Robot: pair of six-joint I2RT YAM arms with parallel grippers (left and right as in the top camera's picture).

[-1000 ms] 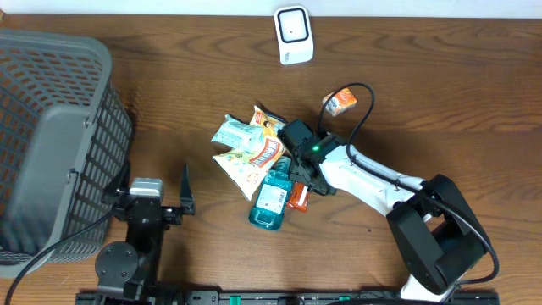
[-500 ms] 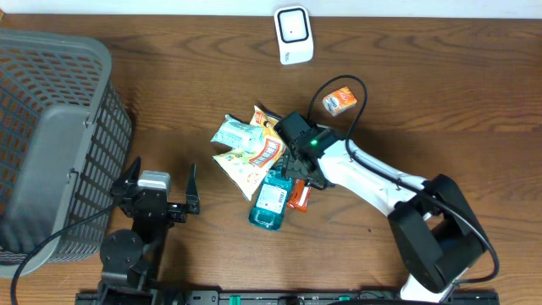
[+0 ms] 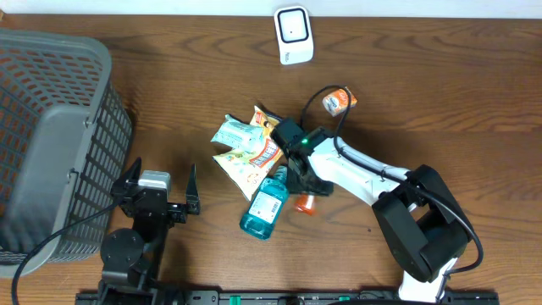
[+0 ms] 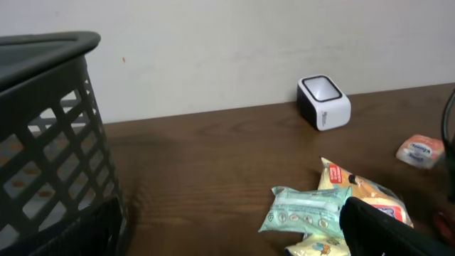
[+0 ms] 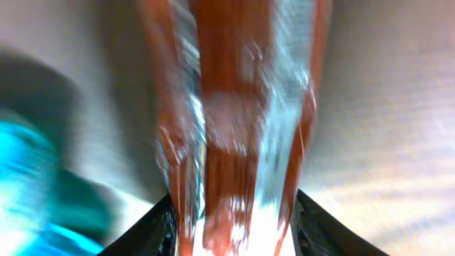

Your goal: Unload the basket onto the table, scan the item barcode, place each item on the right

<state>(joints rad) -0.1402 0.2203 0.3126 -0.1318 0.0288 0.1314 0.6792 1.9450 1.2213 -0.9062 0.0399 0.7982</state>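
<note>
basket (image 3: 59,42): left edge of the overhead frame. We see nothing in it, only mesh walls and a bare floor.
left gripper (image 3: 161,174): lower left, just right of the basket. Jaws spread wide, holding nothing, parked well apart from the items.
pile: centre of frame. The wipes pack (image 3: 233,131) and snack packets (image 3: 258,154) overlap, and the blue bottle (image 3: 262,206) lies on its side at the pile's lower edge, touching the snacks.
bottle contents: blue-tinted through the wall, but we can't read the fill level.
right gripper (image 3: 301,182): centre, down on the right side of the pile with a jaw on either side of the orange packet (image 5: 234,128). The wrist view is smeared, so we cannot tell whether it has clamped yet.
item: the orange packet sits on the bench, lower centre, just right of the bottle, between the right fingers.
step: our read is pick phase. The grasp is going on and the scan has not started.
next: confirm the grip, lift clear without dragging the bottle, carry up-frame, and turn the barcode to the window. We see no barcode yet, so expect to rotate the packet.
scanner (image 3: 293,34): top centre, well apart from the pile.
orange box (image 3: 339,102): upper right of centre, closed, beside the right arm's cable.
</note>
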